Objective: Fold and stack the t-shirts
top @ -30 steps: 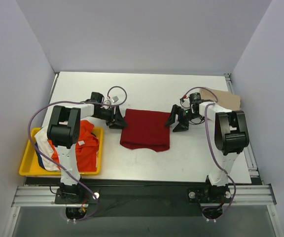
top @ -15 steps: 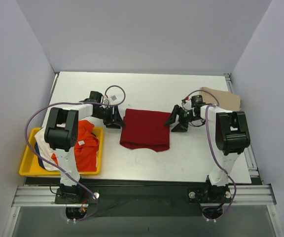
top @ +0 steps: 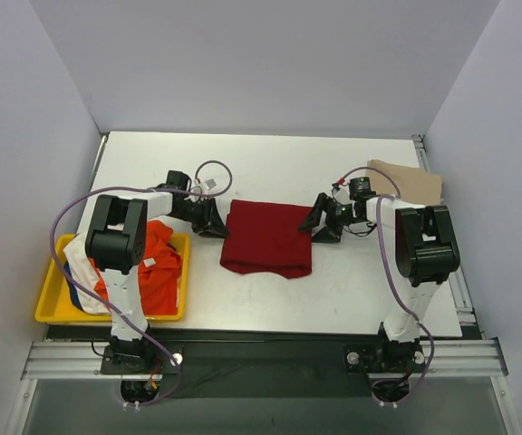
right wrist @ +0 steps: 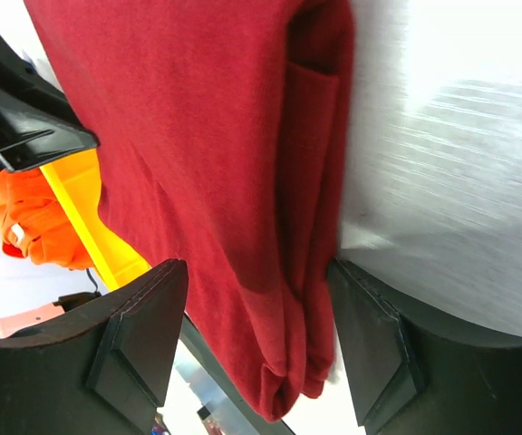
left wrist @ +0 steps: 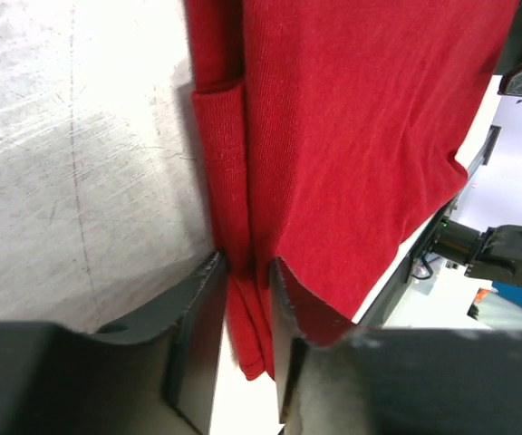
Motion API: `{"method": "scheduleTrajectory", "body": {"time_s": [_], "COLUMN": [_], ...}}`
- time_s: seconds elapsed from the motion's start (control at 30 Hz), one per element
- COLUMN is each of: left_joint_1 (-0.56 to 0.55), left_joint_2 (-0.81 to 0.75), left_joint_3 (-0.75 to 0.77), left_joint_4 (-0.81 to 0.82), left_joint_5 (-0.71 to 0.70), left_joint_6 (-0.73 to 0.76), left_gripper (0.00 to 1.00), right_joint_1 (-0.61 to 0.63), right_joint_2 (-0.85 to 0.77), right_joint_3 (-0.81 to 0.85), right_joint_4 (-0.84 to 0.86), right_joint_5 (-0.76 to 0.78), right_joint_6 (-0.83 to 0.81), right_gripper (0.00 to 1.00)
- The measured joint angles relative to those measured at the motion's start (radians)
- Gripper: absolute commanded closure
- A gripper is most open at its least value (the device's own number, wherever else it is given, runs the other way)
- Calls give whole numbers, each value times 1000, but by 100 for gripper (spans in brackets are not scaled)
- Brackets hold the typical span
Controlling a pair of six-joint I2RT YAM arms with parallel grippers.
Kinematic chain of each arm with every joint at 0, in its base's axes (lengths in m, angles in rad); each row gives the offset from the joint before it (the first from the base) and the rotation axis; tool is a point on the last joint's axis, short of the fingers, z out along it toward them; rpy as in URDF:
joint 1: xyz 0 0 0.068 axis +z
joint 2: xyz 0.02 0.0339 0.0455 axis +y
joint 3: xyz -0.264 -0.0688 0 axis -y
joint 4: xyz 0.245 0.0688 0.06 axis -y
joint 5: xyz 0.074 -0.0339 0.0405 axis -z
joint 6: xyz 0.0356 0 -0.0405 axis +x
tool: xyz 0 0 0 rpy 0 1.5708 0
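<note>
Five t-shirts can be counted. One dark red t-shirt (top: 265,237) is laid folded at the middle of the table (top: 279,163). One tan t-shirt (top: 410,181) is laid folded at the far right corner, well apart from the red one. Three more are heaped in the single yellow tray (top: 51,306) at the near left: one orange t-shirt (top: 155,263), one white t-shirt (top: 78,258), and a sliver of one blue t-shirt (top: 73,294) at the tray's left side.

Two grippers are placed at the red shirt, one at each side edge. The left gripper (left wrist: 247,265) is closed almost fully, and the folded left edge of the red cloth is pinched between its two fingers (left wrist: 198,317). The right gripper (right wrist: 256,272) is held wide open. The shirt's right edge is straddled by its two fingers (right wrist: 143,335), with the cloth lying between them on the table but not clamped.

From the right wrist view, the orange shirt and the tray are seen beyond the red cloth.
</note>
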Motion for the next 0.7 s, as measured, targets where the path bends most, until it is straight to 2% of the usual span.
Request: {"method": "scheduleTrajectory", "body": {"time_s": [0.1,0.27,0.43,0.7], "left_joint_1": [0,-2,-9,-25], "left_joint_2": [16,30,31,31], "left_joint_3": [0,0,0,2], "left_joint_4": [-1,-4,-6,-8], "left_joint_5": [21,46,54,56], "left_joint_6": [6,15,29,34], "left_gripper": [74,80,80,80], "right_joint_1": [16,31,49,76], "right_joint_2": [0,1,11,29], "right_joint_3": [-3,-5,-3,18], "right_joint_4": [16,32,41,40], "right_joint_5": [0,13,29,45], "right_joint_6": [5,11,19,20], "right_gripper": [36,44,53,61]}}
